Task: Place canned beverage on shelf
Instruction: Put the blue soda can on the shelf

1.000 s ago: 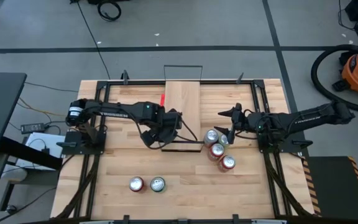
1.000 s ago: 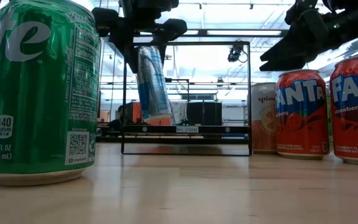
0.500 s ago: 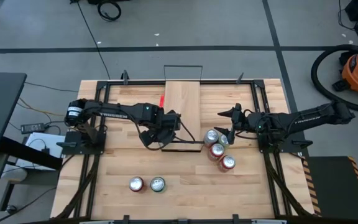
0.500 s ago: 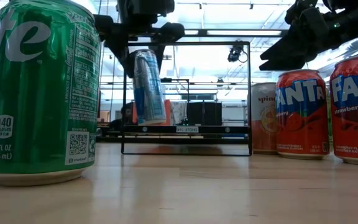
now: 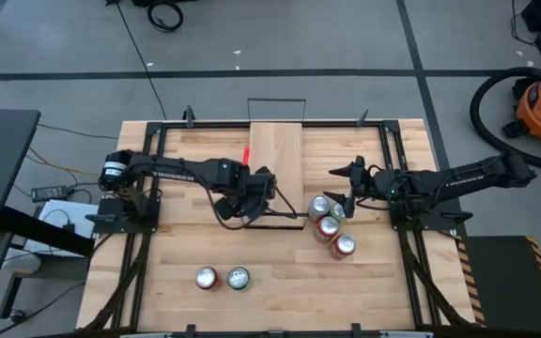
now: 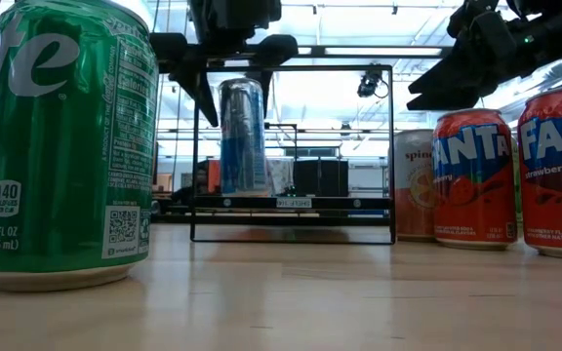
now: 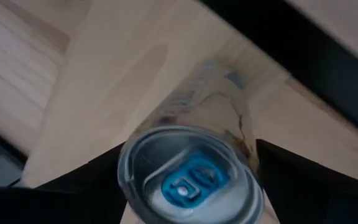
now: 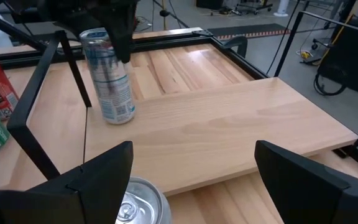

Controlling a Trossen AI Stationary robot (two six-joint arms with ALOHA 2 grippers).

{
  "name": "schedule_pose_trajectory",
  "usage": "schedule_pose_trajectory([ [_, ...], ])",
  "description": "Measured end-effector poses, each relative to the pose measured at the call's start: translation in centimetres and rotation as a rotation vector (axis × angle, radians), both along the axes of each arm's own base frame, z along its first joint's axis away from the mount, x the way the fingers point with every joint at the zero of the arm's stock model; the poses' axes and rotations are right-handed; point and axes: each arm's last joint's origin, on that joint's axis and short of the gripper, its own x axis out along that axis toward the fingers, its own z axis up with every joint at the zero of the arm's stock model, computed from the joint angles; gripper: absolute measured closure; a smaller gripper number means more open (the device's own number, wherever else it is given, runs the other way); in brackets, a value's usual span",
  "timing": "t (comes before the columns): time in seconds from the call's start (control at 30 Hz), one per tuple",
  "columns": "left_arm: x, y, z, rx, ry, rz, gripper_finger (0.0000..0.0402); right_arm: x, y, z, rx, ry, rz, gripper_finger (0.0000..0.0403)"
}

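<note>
1. now the slim silver-and-blue can (image 6: 243, 136) stands upright on the shelf (image 5: 276, 155), near the shelf's front wire rail (image 6: 293, 68) and on the side toward the left arm.
2. directly above it hangs the left gripper (image 6: 230, 58). its fingers (image 6: 201, 93) are spread to either side of the can's top with a gap showing on both sides, so the can looks released, not clamped.
3. in the left wrist view the can's lid (image 7: 188, 180) sits right between the two dark fingers, so the can's long axis runs straight down from the gripper.
4. my judgement: the coming move turns on that line. a lift straight up along the can's axis should clear it, while a sideways pull could tip it.
5. the right gripper (image 5: 339, 188) waits open, well apart, over the cluster of cans (image 5: 330, 225) beside the shelf. the left arm is plainly the nearer one.
</note>
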Motion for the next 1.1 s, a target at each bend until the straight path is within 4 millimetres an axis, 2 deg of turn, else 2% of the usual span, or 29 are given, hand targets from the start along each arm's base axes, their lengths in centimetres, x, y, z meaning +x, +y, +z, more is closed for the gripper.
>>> schedule_pose_trajectory([
  [0.4, 0.0, 0.4, 0.3, 0.231, -0.026, 0.085, 0.007, 0.0, 0.0, 0.0, 0.003, -0.002, -0.001, 0.0055],
  [0.6, -0.8, 0.5, 0.3, 0.232, 0.007, 0.183, 0.0071, 0.0, 0.0, 0.0, 0.003, -0.002, -0.001, 0.0055],
  [0.67, -1.2, 0.5, 0.8, 0.217, 0.012, 0.241, 0.0075, 0.0, 0.0, 0.0, 0.003, -0.003, -0.001, 0.0055],
  [0.77, -1.4, 0.5, 2.5, 0.174, -0.023, 0.344, 0.0084, 0.0, 0.0, 0.1, 0.004, -0.007, -0.001, 0.0055],
  [0.93, -1.6, 0.4, 5.4, -0.046, -0.126, 0.58, 0.0094, 0.1, 0.1, 0.2, 0.014, -0.024, 0.016, 0.0055],
  [1.1, -1.6, 0.6, 6.0, -0.192, -0.194, 0.845, 0.0094, 0.1, 0.4, 0.4, 0.02, -0.041, 0.049, 0.0055],
])
